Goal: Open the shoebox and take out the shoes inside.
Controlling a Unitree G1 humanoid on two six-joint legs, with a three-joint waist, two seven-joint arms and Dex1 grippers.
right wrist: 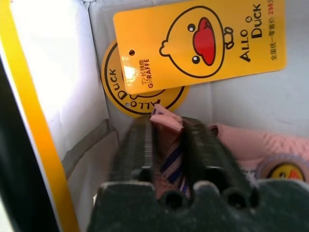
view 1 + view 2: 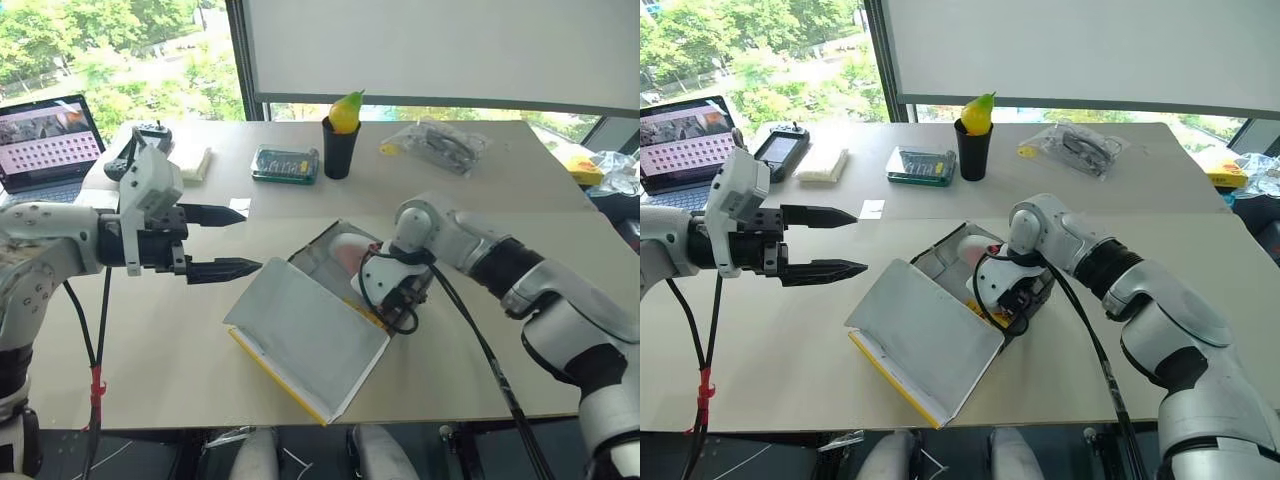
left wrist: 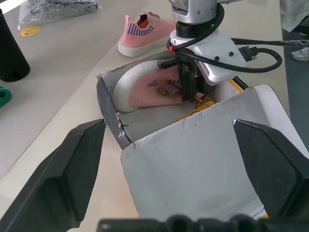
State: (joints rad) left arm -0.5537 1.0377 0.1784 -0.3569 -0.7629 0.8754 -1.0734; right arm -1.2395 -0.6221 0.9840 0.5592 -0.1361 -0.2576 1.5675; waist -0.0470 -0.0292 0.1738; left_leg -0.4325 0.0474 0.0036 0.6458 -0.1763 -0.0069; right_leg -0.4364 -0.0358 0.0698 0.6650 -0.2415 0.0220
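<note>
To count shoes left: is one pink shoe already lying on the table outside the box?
Yes, one pink shoe lies on the table beyond the shoebox.

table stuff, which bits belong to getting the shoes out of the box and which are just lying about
Job:
- shoebox, lid open
- shoe in the box, pinched by right gripper
- second shoe, out on the table
- left gripper, open

Lying about:
- laptop
- black cup
- plastic bag
- green-edged case

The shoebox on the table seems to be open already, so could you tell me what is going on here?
The shoebox lies open, lid folded toward the robot. The right gripper reaches down into it, shut on the collar of the pink shoe still inside. The other pink shoe already stands on the table beyond the box. The left gripper hovers open beside the lid.
</note>
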